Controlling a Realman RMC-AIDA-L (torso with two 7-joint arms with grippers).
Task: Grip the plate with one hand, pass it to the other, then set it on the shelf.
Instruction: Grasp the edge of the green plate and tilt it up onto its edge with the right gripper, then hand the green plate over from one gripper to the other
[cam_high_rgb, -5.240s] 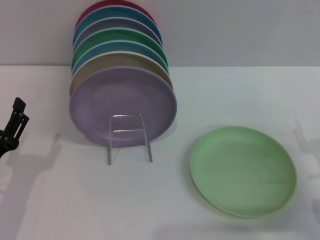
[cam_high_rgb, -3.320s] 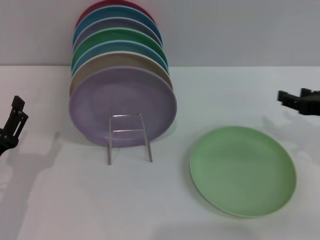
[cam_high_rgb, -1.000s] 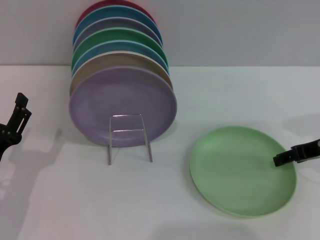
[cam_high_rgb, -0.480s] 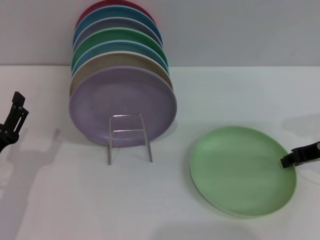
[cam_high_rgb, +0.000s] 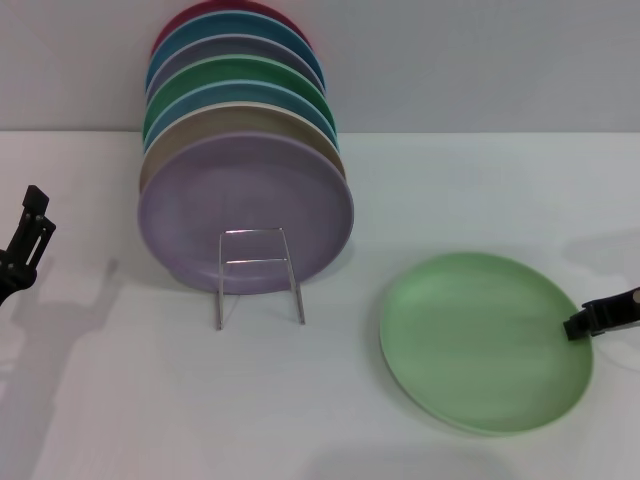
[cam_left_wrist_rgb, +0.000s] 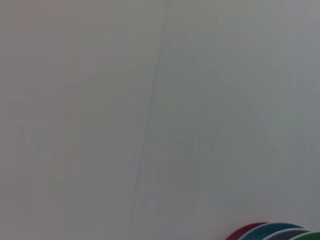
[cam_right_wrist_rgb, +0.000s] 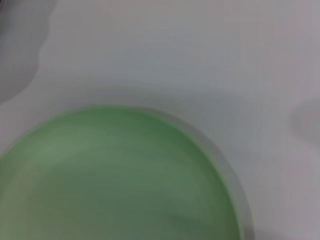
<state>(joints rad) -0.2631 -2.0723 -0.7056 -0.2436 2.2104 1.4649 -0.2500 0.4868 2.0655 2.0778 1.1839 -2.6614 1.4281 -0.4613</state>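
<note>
The pale lime-green plate (cam_high_rgb: 480, 340) lies flat on the white table at the right front. It also fills the lower part of the right wrist view (cam_right_wrist_rgb: 115, 180). My right gripper (cam_high_rgb: 598, 318) reaches in from the right edge, and its black tip is at the plate's right rim. My left gripper (cam_high_rgb: 25, 245) hangs at the far left edge, well away from the plate. The silver wire shelf (cam_high_rgb: 258, 275) stands left of centre, with its front loop against the lilac plate (cam_high_rgb: 245, 205).
Several coloured plates stand on edge in a row behind the lilac one, back to the wall, among them an emerald-green plate (cam_high_rgb: 240, 78). Their tops show in the left wrist view (cam_left_wrist_rgb: 272, 232). White table (cam_high_rgb: 330, 400) lies bare between shelf and plate.
My right gripper came in from the right, dropped to the plate and has drawn back slightly from over it to its right rim. The left gripper shifted slightly. The plate has not moved.
</note>
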